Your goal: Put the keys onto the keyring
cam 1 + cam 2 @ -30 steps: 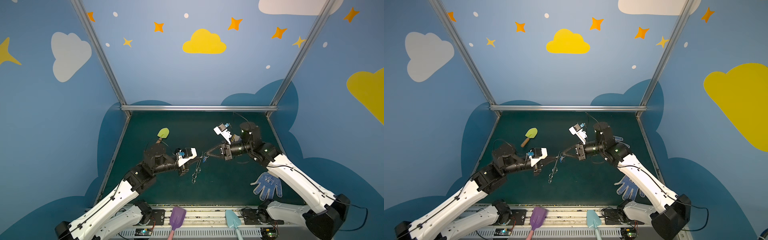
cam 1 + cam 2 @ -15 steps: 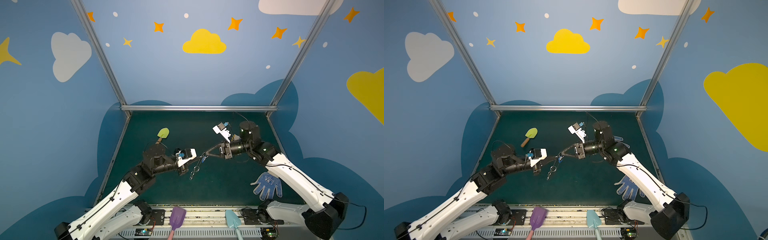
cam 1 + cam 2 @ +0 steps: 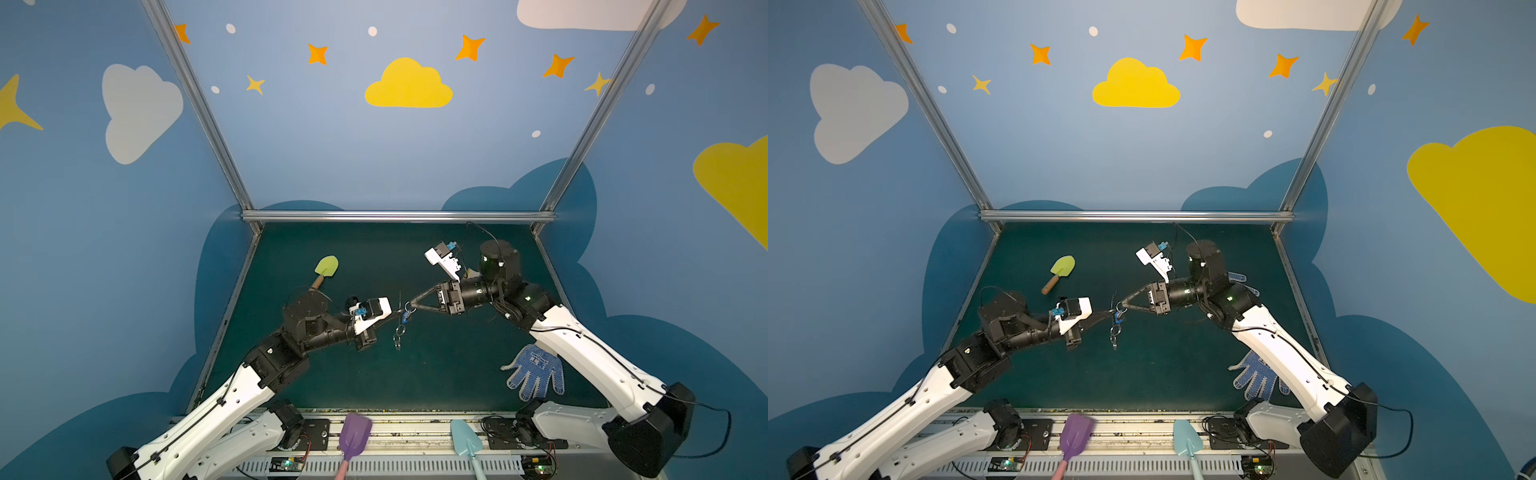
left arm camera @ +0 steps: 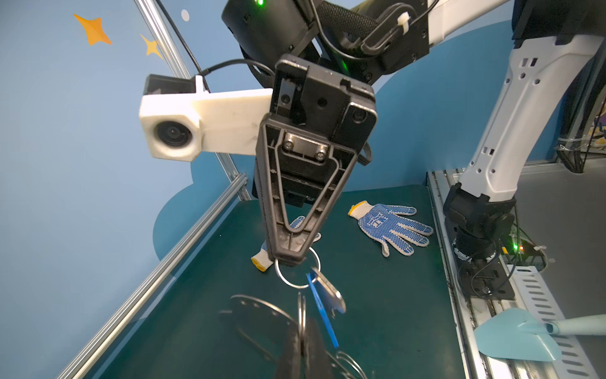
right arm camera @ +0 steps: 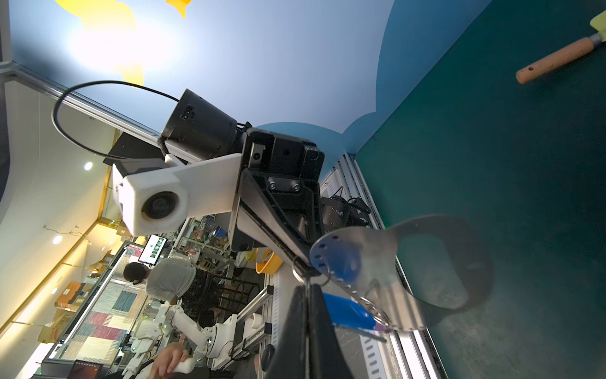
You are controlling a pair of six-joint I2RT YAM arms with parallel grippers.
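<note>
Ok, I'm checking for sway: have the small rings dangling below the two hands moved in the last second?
Yes. The dangling rings have moved up and right in both top views, farther from the purple scoop.

Mid mat lies bare; a green trowel sits back-left, a glove front-right.

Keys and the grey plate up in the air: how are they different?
The keys dangle loose with a blue tag; the plate is one flat piece with a big oval hole. The right gripper pinches the keys; the left gripper holds the plate. Both are shiny metal, held above the table.
</note>
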